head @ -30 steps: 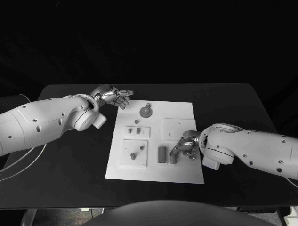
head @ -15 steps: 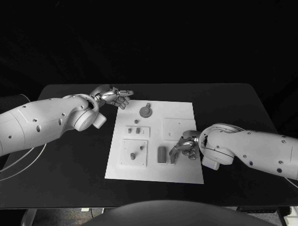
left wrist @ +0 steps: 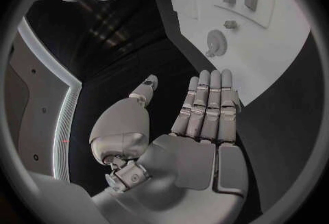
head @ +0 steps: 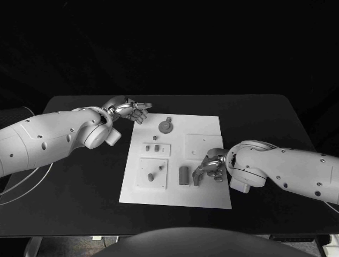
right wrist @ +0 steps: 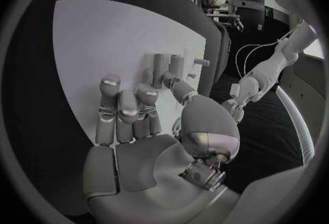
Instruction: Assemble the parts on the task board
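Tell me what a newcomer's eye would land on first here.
The white task board in the middle of the black table, dotted with small grey parts. The right hand hovers low over its right-hand side, while the left hand hangs open off the board's far left corner.

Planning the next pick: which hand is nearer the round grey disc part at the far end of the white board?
Left. The left hand hovers open just off the board's far corner beside the round grey disc part; the right hand is over the board's near half, well away.
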`<state>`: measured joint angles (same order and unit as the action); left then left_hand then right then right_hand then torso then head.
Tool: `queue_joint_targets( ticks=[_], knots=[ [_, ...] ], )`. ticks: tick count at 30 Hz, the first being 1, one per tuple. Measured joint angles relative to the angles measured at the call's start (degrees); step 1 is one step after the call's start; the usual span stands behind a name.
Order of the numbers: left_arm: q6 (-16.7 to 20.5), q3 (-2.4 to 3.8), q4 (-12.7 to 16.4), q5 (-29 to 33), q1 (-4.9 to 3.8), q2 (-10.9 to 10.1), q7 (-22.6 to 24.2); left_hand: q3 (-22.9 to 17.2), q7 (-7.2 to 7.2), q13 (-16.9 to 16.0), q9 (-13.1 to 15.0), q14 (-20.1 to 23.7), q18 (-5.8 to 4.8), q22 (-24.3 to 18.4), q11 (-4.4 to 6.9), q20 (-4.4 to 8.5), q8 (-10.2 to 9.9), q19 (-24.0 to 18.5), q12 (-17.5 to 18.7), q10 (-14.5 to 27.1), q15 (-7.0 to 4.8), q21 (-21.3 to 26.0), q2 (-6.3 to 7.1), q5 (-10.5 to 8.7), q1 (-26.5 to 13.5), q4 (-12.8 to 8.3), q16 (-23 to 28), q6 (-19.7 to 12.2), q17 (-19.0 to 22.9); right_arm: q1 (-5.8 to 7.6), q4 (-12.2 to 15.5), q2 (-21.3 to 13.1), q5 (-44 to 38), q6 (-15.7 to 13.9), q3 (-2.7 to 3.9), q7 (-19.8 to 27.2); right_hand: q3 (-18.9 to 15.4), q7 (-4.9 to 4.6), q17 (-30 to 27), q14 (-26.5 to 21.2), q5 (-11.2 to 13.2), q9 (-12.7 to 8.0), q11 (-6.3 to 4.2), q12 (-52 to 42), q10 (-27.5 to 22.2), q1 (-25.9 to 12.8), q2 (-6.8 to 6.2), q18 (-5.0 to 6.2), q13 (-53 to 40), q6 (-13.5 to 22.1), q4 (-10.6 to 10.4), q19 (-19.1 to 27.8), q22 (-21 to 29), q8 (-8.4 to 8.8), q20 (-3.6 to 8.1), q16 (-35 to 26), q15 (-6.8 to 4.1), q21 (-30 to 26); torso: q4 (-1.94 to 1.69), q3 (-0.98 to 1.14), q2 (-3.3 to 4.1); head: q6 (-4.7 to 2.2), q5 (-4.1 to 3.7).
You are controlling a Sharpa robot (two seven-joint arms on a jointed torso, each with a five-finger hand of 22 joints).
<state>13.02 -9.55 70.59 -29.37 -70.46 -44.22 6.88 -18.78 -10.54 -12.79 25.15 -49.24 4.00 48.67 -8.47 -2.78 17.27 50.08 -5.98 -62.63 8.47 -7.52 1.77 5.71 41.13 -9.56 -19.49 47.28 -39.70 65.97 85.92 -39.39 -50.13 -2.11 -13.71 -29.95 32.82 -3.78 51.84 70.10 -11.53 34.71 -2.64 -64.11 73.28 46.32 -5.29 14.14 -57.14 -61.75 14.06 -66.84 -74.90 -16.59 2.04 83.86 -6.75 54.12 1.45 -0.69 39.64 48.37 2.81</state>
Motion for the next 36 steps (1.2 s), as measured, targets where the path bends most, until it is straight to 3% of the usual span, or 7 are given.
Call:
queue_joint_targets(
  ticks=[3,6,8,15,24,36],
  knots=[
    [0.00,0.00,0.01,-0.02,0.00,0.00,-0.01,0.00,0.00,0.00,0.00,0.00,0.48,0.00,0.00,0.00,0.00,0.00,0.00,0.00,0.00,0.00,0.00,0.00,0.00,0.00,0.00,0.00,0.00,0.00,0.00,0.00,-0.04,-0.01,0.00,0.01,0.00,-0.10,-0.11,-0.04,0.61,0.00,0.19,0.00,-0.19,0.14,-0.46,0.00,0.00,0.10,0.00,0.00,0.00,-0.03,0.00,0.00,-0.03,0.00,0.00,0.01,0.00,0.03,0.03],
    [-0.01,0.00,0.01,-0.04,0.00,-0.01,-0.03,0.00,0.00,0.00,0.00,0.00,0.58,-0.01,0.00,0.00,0.00,0.00,0.00,0.00,0.00,0.00,0.00,0.00,0.00,0.00,0.00,0.00,0.00,0.00,0.03,-0.02,-0.08,-0.05,0.00,0.03,0.10,-0.51,-0.12,-0.12,3.79,-0.36,0.40,0.00,-0.40,-0.19,-1.57,0.00,-0.02,0.53,-1.04,0.01,0.00,0.54,-0.01,0.00,-0.07,-0.19,0.00,0.01,0.00,0.04,0.05],
    [-0.02,0.00,0.01,-0.05,0.00,-0.01,-0.03,0.00,0.00,0.00,0.00,0.00,0.59,-0.01,0.00,0.00,0.00,0.00,0.00,0.00,0.00,0.00,0.00,0.00,0.00,0.00,0.00,0.00,0.00,0.00,0.04,-0.02,-0.14,-0.09,-0.01,0.04,0.32,-0.54,-0.12,-0.15,4.44,-0.37,0.40,0.00,-0.40,-0.51,-1.88,0.00,-0.06,0.57,-1.37,0.01,0.00,0.67,-0.01,0.00,-0.10,-0.22,0.00,0.01,0.00,0.04,0.07],
    [-0.03,0.00,-0.01,-0.09,0.00,-0.01,-0.06,0.00,0.00,0.01,0.00,0.00,0.55,-0.01,0.00,0.00,0.00,0.00,0.00,0.00,0.00,0.00,0.00,0.00,0.00,0.00,0.00,0.00,-0.05,-0.03,0.07,0.01,-0.48,-0.28,-0.04,0.15,1.41,-0.63,-0.11,-0.41,7.83,-0.39,0.60,0.00,-0.61,-0.97,-4.32,0.00,-0.10,1.05,-4.97,0.30,0.00,0.68,0.10,0.00,-0.20,-0.22,0.01,0.02,0.00,0.04,0.08],
    [-0.05,0.00,-0.02,-0.12,0.00,-0.01,-0.08,-0.12,0.00,-0.04,0.00,0.00,0.47,0.04,0.00,0.00,0.00,0.00,0.00,0.00,0.00,0.00,0.00,0.00,0.00,-0.13,0.00,0.00,-0.04,-0.04,0.21,-0.19,-0.74,-0.79,-0.04,0.46,1.73,-0.65,-0.06,-0.46,7.98,-0.34,0.79,0.00,-0.80,-1.06,-4.68,0.00,-0.15,1.26,-6.95,0.33,0.00,0.69,0.08,0.00,-0.15,-0.22,0.00,0.02,0.00,0.04,0.11],
    [-0.02,0.00,-0.16,-0.16,0.00,-0.01,-0.08,-0.12,0.00,-0.03,0.00,0.00,0.41,0.03,0.00,0.00,0.00,0.00,0.00,0.00,0.00,0.00,0.00,0.00,0.00,-0.12,0.00,0.00,-0.04,-0.04,0.75,-3.47,-1.03,-1.91,0.01,4.09,1.78,-0.67,-0.06,-0.50,7.98,-0.23,0.79,0.00,-0.80,-0.72,-4.97,0.00,-0.14,1.57,-7.00,0.20,0.00,0.84,0.21,0.00,-0.09,-0.22,0.01,0.01,-0.03,-0.41,0.07]
  ],
)
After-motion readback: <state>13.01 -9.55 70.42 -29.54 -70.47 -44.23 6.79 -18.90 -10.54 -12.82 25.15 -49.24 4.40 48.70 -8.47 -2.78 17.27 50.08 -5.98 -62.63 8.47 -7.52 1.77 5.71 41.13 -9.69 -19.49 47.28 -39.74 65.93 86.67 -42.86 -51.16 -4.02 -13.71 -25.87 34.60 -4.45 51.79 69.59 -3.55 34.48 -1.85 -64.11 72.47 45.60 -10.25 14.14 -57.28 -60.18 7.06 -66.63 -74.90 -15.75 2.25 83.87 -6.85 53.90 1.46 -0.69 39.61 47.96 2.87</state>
